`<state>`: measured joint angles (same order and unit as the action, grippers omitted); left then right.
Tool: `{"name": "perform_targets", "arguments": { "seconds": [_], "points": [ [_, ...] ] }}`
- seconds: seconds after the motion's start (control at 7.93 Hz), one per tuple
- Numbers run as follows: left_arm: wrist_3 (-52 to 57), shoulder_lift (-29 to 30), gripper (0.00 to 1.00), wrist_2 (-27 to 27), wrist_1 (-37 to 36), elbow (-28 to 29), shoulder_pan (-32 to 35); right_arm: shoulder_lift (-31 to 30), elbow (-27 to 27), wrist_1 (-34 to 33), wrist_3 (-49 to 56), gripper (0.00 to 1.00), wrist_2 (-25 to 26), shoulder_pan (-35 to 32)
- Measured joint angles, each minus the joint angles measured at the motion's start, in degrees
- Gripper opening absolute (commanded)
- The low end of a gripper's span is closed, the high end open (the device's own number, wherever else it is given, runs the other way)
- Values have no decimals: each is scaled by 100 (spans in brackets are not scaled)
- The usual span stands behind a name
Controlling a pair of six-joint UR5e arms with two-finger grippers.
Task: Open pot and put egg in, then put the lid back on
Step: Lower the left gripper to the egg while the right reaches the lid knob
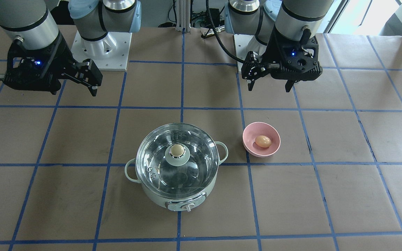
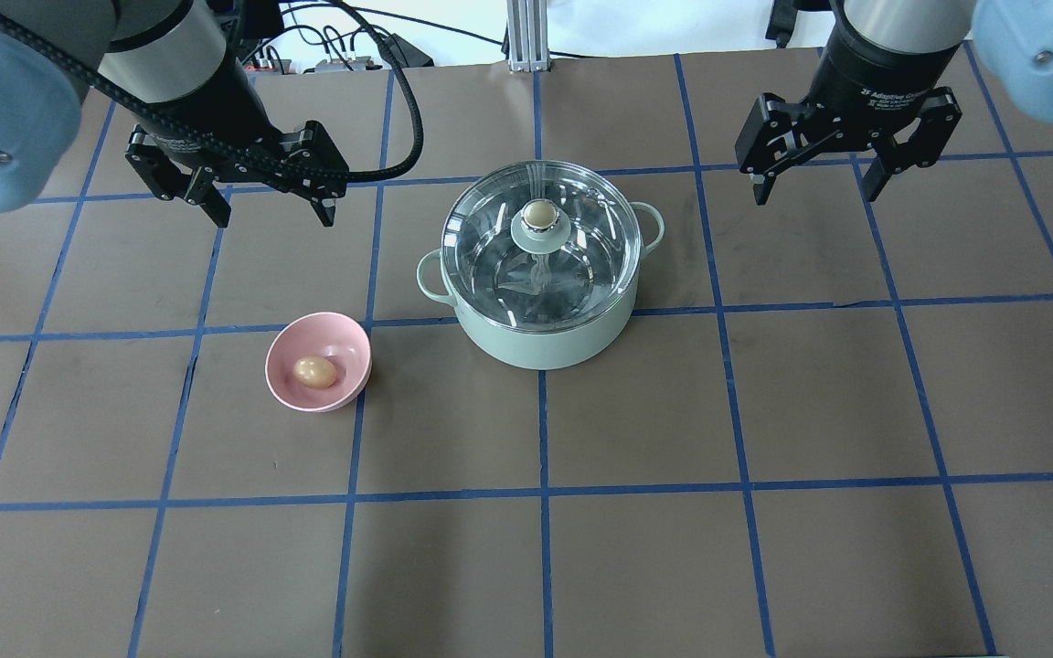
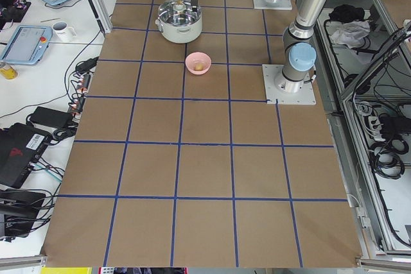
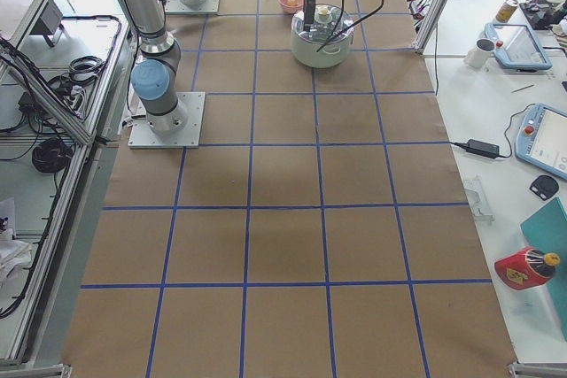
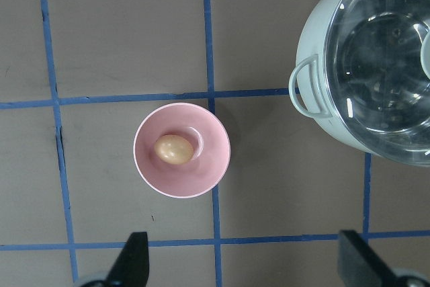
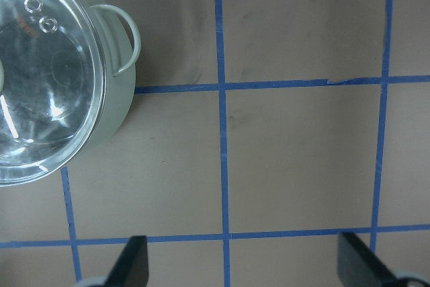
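Observation:
The mint-green pot (image 2: pixel 540 345) stands mid-table with the clear glass lid (image 2: pixel 581 251) seated on it, beige knob on top. It also shows in the front view (image 1: pixel 155 196), lid (image 1: pixel 159 167). The brown egg (image 2: pixel 315 372) lies in a small pink bowl (image 2: pixel 348 340) to the pot's left, and shows in the left wrist view (image 5: pixel 174 149). My left gripper (image 2: pixel 273 219) hangs open and empty above the table, behind the bowl. My right gripper (image 2: pixel 815 194) hangs open and empty to the right of the pot. Neither touches anything.
The table (image 2: pixel 636 557) is covered in brown paper with a blue tape grid. The arm bases (image 1: pixel 101 48) stand at the robot's edge. Side desks with tablets (image 4: pixel 545 139) and a mug (image 4: pixel 483 50) lie beyond the table's far edge.

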<state>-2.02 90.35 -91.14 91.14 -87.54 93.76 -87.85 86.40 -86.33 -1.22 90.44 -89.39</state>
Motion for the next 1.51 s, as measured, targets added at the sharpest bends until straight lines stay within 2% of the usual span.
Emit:
{"name": "perform_targets", "arguments": {
  "seconds": [0.88, 1.26, 1.51],
  "points": [
    [33, 135, 100, 14, -8, -114, -55, 63, -5, -216, -11, 100, 5, -32],
    [124, 211, 99, 17, -703, -945, -167, 663, -231, -1119, -727, 100, 342, -765],
    [214, 517, 99, 50, -1007, -1323, -408, 1182, -481, -1537, -1381, 100, 366, -1320]
  ]
}}
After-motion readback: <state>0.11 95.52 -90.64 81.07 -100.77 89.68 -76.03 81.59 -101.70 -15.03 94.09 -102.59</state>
